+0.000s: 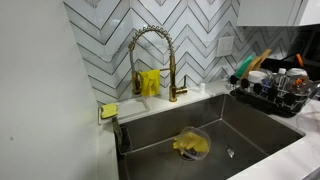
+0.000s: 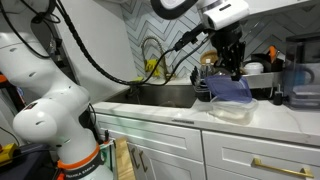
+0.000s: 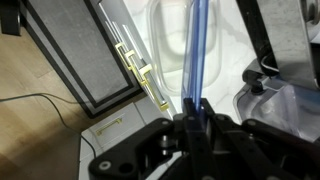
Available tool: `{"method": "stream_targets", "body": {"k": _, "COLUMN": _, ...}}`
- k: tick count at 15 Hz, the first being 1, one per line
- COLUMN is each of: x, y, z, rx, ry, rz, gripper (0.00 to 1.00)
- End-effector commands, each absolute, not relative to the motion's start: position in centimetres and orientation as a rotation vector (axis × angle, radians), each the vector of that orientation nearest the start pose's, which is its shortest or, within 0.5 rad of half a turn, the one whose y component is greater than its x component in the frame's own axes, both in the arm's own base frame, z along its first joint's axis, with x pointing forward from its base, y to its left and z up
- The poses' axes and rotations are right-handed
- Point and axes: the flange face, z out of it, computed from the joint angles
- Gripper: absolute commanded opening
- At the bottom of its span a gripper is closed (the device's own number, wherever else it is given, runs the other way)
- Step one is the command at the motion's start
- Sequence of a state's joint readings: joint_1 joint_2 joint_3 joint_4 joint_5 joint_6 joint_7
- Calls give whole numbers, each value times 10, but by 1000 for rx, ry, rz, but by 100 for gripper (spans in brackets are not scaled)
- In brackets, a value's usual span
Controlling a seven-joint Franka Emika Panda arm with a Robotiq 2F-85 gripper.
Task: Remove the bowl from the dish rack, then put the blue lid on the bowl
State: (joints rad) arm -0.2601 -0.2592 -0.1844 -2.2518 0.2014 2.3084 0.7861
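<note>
My gripper (image 2: 234, 72) is shut on the blue lid (image 2: 230, 92) and holds it on edge just above the bowl (image 2: 233, 110). The pale translucent bowl stands on the white counter near its front edge. In the wrist view the blue lid (image 3: 198, 50) shows edge-on between my fingers (image 3: 195, 108), with the bowl's rim (image 3: 163, 45) below it. The black wire dish rack (image 1: 275, 97) stands on the counter to the right of the sink in an exterior view, with dishes and utensils in it. My gripper and the bowl are out of that view.
A steel sink (image 1: 215, 135) with a gold faucet (image 1: 150, 55) holds a yellow item (image 1: 190, 145). A yellow sponge (image 1: 108, 110) lies at its corner. Dark containers (image 2: 298, 85) stand behind the bowl. White cabinets with gold handles (image 3: 140, 72) are below the counter.
</note>
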Motion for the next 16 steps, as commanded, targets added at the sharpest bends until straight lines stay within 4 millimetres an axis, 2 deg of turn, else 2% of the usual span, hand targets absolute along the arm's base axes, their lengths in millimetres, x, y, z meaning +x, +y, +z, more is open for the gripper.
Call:
{"method": "stream_targets", "body": {"k": 1, "x": 441, "y": -216, "z": 491, "rx": -2204, "ry": 1679, "rz": -404, "gripper": 2}}
{"method": "stream_targets", "body": {"k": 9, "x": 427, "y": -228, "z": 472, "rx": -2235, "ry": 1498, "rz": -532, "gripper": 2}}
{"method": "stream_targets", "body": {"k": 16, "x": 407, "y": -235, "z": 450, "rx": -2161, "ry": 1387, "rz": -572, "gripper": 2}}
